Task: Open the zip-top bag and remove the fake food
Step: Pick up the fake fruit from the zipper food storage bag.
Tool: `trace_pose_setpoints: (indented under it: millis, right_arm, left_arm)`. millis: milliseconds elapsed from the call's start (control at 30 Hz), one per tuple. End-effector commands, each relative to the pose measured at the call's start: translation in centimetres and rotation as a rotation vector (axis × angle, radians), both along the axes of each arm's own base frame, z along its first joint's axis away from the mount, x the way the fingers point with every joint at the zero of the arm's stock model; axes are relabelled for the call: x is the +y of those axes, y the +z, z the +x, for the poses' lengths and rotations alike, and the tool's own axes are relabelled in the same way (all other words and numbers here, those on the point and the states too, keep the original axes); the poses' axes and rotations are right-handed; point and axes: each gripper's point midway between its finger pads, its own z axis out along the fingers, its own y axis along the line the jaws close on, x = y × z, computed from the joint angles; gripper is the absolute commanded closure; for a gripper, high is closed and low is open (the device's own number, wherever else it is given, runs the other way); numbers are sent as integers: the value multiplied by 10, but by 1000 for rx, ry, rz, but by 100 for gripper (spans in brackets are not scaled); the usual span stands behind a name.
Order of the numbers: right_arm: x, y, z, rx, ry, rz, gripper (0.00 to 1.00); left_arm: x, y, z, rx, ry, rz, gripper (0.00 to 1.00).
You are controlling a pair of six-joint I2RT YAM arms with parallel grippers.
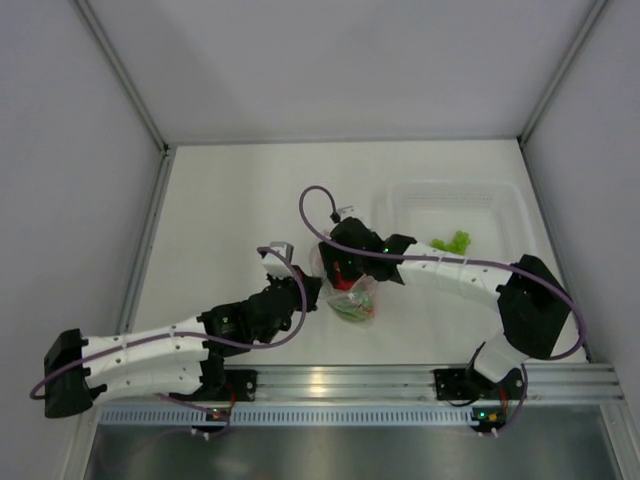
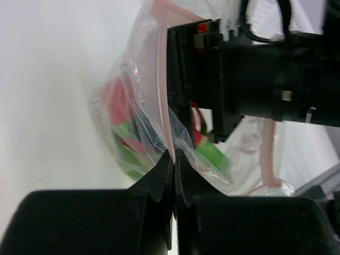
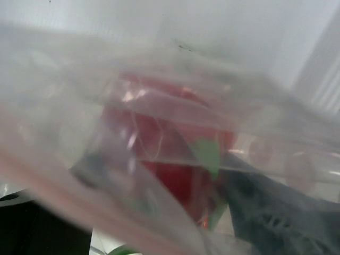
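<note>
Left gripper (image 2: 173, 155) (arm outstretched) pinching bag (image 2: 133, 106)

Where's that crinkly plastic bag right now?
Overhead view: the zip-top bag is mid-table, pinched at its left by the left gripper, the clear tub beyond it to the right.

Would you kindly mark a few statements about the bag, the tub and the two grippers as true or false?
1. The left gripper is shut on the bag. True.
2. The bag lies inside the tub. False: it sits left of the tub, between the two grippers.
3. The bag is empty. False: red and green food shows inside it.
4. A green piece lies in the tub. True.
5. The right gripper hovers over the tub. False: it is at the bag.
</note>
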Motion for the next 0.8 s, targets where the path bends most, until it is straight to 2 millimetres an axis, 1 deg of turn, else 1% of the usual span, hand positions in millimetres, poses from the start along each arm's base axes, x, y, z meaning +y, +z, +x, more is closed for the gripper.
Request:
trace_pose_setpoints:
  millis: [0,33,67,100,133,167,200,233,267,300,333,367,400,433,500,567,600,633,667,733,767]
  right_arm:
    - [11,16,-14,-13,78,-18,100]
    - [17,13,-24,6,129,-4,100]
    - [29,17,-34,4,177,34,100]
    - [34,15,-42,18,203,60,100]
    - [44,16,-54,64,228,127,100]
    - [43,8,-59,85,221,150,100]
    - [54,23,-54,44,203,238,100]
    - [58,27,-53,52,165,292,100]
    - [59,25,-55,55,156,326,100]
    - [65,36,-52,36,143,378,100]
    - [66,41,-50,40,103,411,100]
    - [70,47,-51,48,107,441,100]
    - [73,50,-50,65,84,463,100]
    - [79,52,-60,126,120,487,100]
    - [81,59,-54,146,102,527,100]
    - [78,64,-43,106,64,533,100]
    - [75,66,-40,70,84,505,100]
    - [64,54,-39,70,71,417,100]
    - [64,59,-31,32,68,382,100]
    - [61,55,-33,4,142,317,100]
    - [60,58,-35,-18,176,313,100]
  left_arm:
    - [15,6,14,6,133,62,100]
    - [16,8,16,3,149,73,100]
    - [16,9,19,0,164,87,100]
    - [18,9,21,-3,185,93,100]
    - [18,9,22,-2,190,95,100]
    - [19,7,22,0,196,96,100]
    - [19,5,22,5,199,92,100]
    - [18,3,21,14,196,88,100]
    - [18,-3,20,22,193,97,100]
    - [16,-6,19,33,191,92,100]
    - [14,-12,17,45,177,101,100]
    - [13,-16,16,55,172,103,100]
    - [13,-18,16,66,178,89,100]
    - [14,-23,15,72,183,95,100]
    - [13,-27,13,80,184,89,100]
    - [10,-32,9,85,168,96,100]
    - [9,-31,8,83,168,93,100]
    - [7,-33,4,83,157,96,100]
    - [7,-31,2,81,149,85,100]
    - [9,-29,0,74,141,85,100]
    - [13,-22,1,58,153,69,100]
